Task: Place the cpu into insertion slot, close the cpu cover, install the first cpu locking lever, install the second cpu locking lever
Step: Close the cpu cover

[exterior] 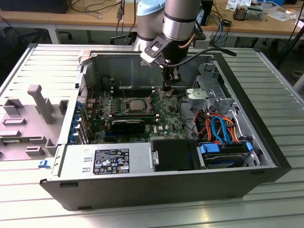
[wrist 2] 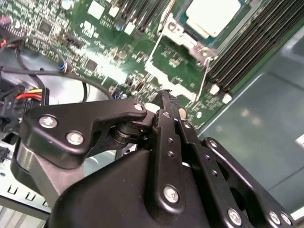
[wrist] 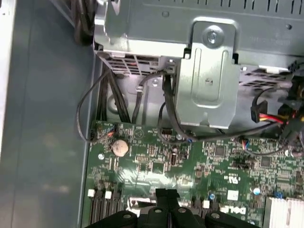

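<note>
The cpu [exterior: 136, 104] [wrist 2: 211, 16], a flat square chip with a dull silver top, lies in the insertion slot [exterior: 124, 110] on the green board. The cpu cover [wrist 2: 179, 29], a thin silver frame, stands open on the exterior view's right of it. A thin wire lever stands up on the exterior view's left of the socket, not latched. My gripper [exterior: 167, 88] [wrist 2: 166, 96] [wrist: 166, 194] hangs just above the board on the exterior view's right of the socket. Its black fingers are shut with nothing between them, close to the free edge of the open cpu cover.
Black memory slots [wrist 2: 251, 47] flank the socket. A black graphics card [exterior: 128, 126] lies in front of it. A silver drive cage [exterior: 204, 92] [wrist: 206, 80] and a bundle of cables [exterior: 218, 126] stand on the exterior view's right. The case walls enclose everything.
</note>
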You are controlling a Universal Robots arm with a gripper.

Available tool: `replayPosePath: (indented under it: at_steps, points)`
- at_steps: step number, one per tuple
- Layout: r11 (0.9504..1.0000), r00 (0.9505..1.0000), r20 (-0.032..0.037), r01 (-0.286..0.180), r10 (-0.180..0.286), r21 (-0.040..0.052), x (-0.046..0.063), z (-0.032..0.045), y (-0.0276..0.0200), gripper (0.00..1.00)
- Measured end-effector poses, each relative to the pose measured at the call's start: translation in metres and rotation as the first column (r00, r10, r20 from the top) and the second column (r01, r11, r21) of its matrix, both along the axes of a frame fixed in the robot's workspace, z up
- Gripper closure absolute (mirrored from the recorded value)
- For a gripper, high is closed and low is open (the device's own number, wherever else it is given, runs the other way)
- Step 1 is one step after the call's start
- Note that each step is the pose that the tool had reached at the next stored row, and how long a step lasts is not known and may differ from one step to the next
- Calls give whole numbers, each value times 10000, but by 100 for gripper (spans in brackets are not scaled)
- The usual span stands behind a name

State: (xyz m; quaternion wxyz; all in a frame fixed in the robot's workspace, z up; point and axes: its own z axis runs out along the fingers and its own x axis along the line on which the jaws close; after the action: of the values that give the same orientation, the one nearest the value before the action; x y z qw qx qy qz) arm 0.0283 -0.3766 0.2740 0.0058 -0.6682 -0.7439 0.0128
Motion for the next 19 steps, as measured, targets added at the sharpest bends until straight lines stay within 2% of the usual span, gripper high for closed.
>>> replayPosePath:
  at_steps: [3,8,10,13,19]
  points:
    - [10000,10000,-15,-1,1,-4,62,-56,4,89]
    - [10000,10000,-36,0,0,-2,93,-175,6,89]
    - [10000,10000,-37,0,0,-3,90,-193,12,89]
    - [10000,10000,-36,-1,1,-2,61,-198,24,89]
    - [10000,10000,-32,-2,2,8,-104,-202,39,89]
